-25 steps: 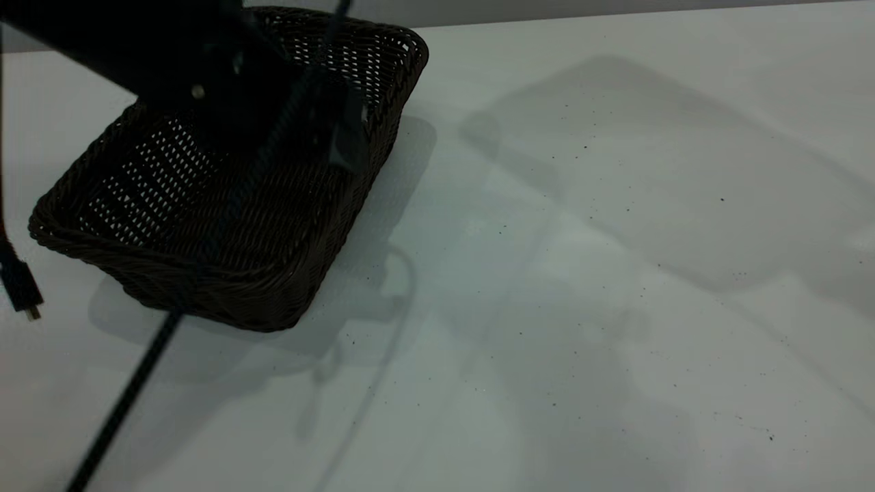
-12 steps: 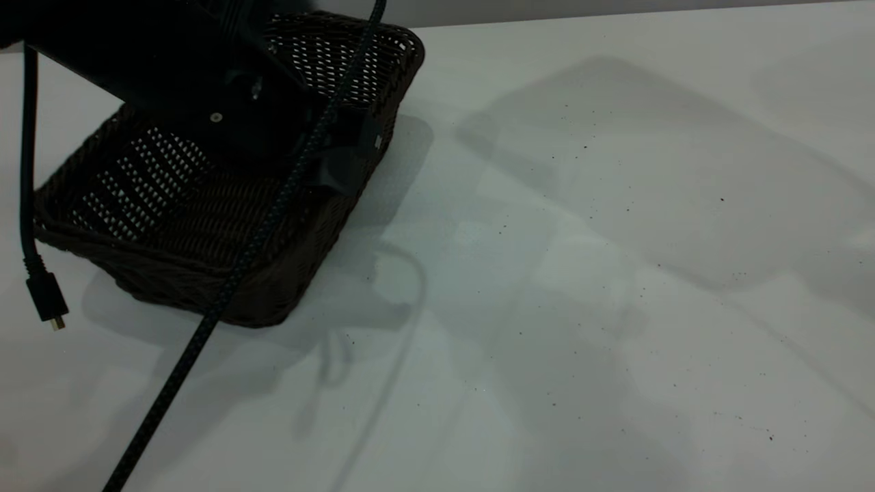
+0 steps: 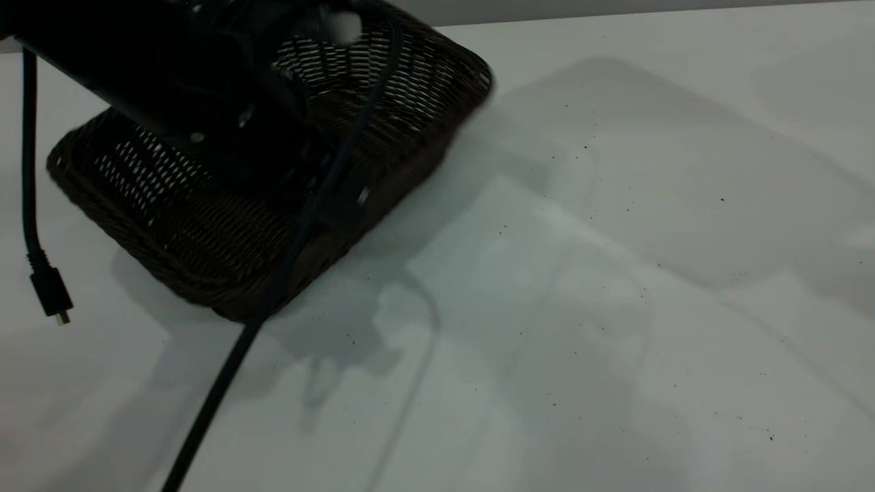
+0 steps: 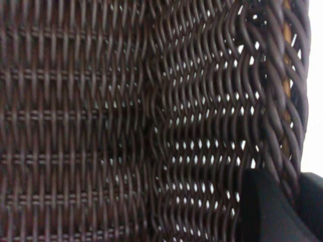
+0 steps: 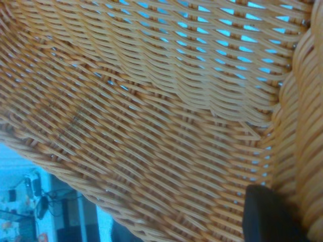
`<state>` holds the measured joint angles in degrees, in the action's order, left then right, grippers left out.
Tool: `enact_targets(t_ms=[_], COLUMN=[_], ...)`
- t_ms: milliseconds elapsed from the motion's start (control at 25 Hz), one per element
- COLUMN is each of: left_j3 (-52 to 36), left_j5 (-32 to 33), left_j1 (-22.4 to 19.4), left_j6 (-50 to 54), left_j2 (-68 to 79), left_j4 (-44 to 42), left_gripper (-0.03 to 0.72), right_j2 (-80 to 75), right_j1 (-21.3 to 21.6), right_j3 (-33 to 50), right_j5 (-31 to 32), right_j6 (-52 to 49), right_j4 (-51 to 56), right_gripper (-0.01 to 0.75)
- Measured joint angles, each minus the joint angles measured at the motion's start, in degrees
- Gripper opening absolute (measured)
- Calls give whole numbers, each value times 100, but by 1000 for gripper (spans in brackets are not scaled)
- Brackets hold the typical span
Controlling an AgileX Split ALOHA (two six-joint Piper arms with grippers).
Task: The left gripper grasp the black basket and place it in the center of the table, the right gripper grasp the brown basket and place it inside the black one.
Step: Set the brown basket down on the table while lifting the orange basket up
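The black basket (image 3: 205,225) sits at the left of the white table (image 3: 615,287), blurred by motion. My left gripper (image 3: 345,205) reaches down over it and is shut on its right long wall. In the left wrist view one black finger (image 4: 265,209) lies inside the dark weave (image 4: 101,126) and the other outside the braided rim, gripper (image 4: 293,189). The brown basket (image 5: 151,111) fills the right wrist view. My right gripper (image 5: 295,206) is shut on its wall by the rim, with one finger (image 5: 267,217) showing inside. This basket and the right gripper are outside the exterior view.
A thick braided cable (image 3: 225,369) hangs from the left arm across the basket's front to the table's near edge. A thin cable with a small plug (image 3: 49,295) dangles at the far left. Bare white tabletop stretches across the middle and right.
The black basket has slid right and turned, its far corner now farther toward the table's middle. The left arm and its cables moved with it.
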<state>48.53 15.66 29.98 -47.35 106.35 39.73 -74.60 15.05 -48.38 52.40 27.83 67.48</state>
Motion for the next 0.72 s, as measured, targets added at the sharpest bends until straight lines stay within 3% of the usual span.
enact_targets(t_ms=[400, 720], left_j3=[-11, -11], left_j5=[1963, 2485], left_j1=[0, 0], left_j6=[-2102, -2750], left_j2=[-416, -849], left_j4=[-211, -1109], left_gripper=[125, 125], right_j2=[0, 0], right_j1=[0, 0], right_j3=[0, 0], right_j5=[-11, -6], right_j6=[259, 326], right_j4=[237, 284], right_gripper=[106, 106])
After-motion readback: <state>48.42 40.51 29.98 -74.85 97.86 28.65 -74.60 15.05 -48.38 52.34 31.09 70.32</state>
